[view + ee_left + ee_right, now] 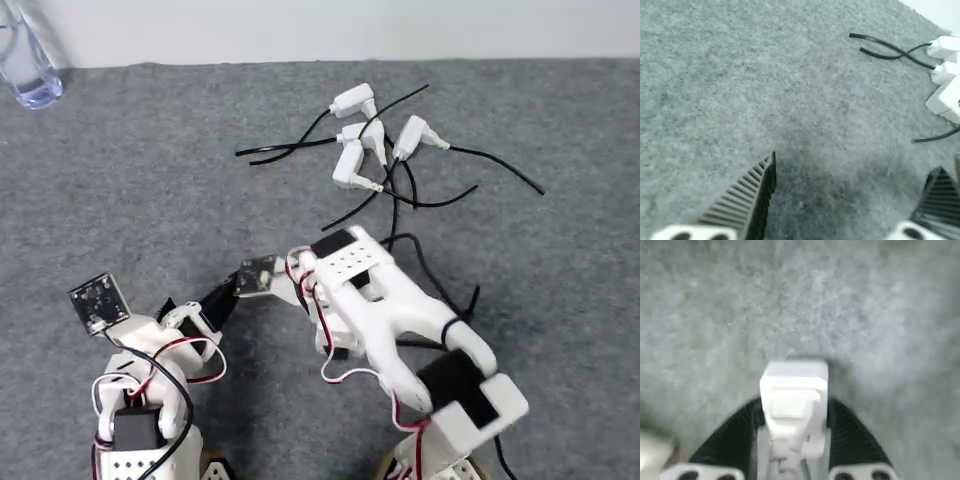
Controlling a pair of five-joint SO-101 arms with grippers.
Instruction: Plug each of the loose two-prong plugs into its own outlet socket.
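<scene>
Right wrist view puts the right gripper [795,410] clamped on a white plug [794,382], black jaws pressing both sides of its body. The piece is low over the grey carpet [880,315]; I cannot tell whether it touches, nor whether its far face carries prongs or slots. From above, this held piece sits near the middle of the carpet. The left gripper [855,165] is just beside it at about ten o'clock, jaws spread wide with nothing between them. Farther off, at about one o'clock from the held plug, four more white plugs [365,133] lie in a loose heap, their black cords [500,165] crossing one another. None looks joined to another.

By my reading, the first pairing is in hand: one half is gripped and no connection is made yet. The next move likely calls for the right arm to carry its held piece to the heap. The prongs then need lining up squarely with the slots before pushing, with the cords kept clear.
</scene>
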